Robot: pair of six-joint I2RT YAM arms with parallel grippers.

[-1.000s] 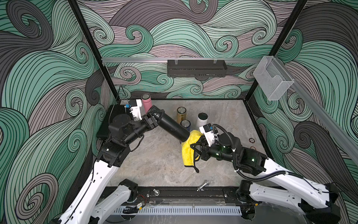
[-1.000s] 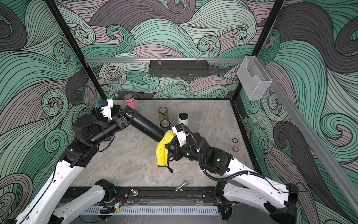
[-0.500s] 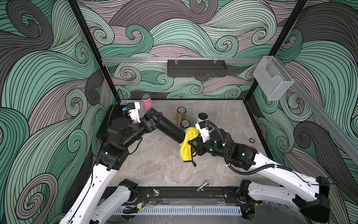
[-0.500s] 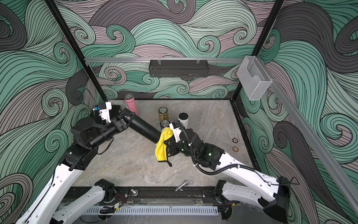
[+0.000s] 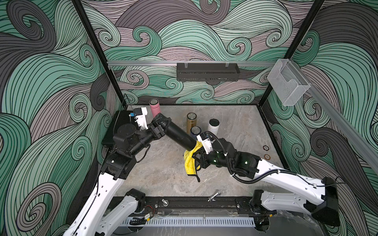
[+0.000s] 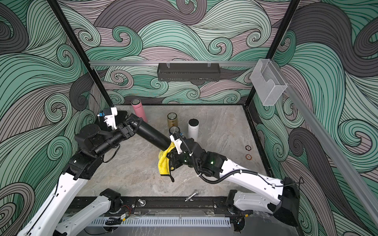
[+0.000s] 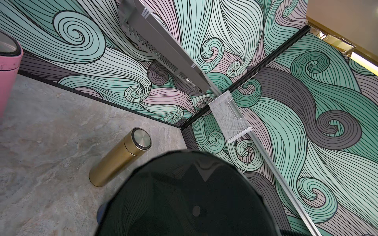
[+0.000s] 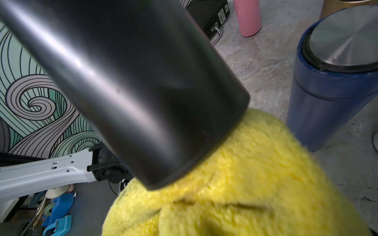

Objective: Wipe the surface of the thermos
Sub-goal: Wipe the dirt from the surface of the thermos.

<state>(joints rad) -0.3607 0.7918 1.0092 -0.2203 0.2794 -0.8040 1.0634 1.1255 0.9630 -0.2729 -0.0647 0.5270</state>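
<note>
While clamped endwise in L gripper (image 5: 161,125), treat black thermos (image 5: 178,133) as rigid, slick; wipe w/ soft yellow cloth (image 5: 189,163) pinched tight in R gripper (image 5: 198,157).

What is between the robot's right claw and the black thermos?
The yellow cloth. The right claw holds it against the end of the black thermos, clearest in the right wrist view.

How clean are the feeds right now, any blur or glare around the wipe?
Right wrist: the fluffy yellow cloth is blurred, and the matte black cylindrical thermos carries a soft glare streak; left wrist: the thermos end looms out of focus; both top views: sharp, evenly lit.
</note>
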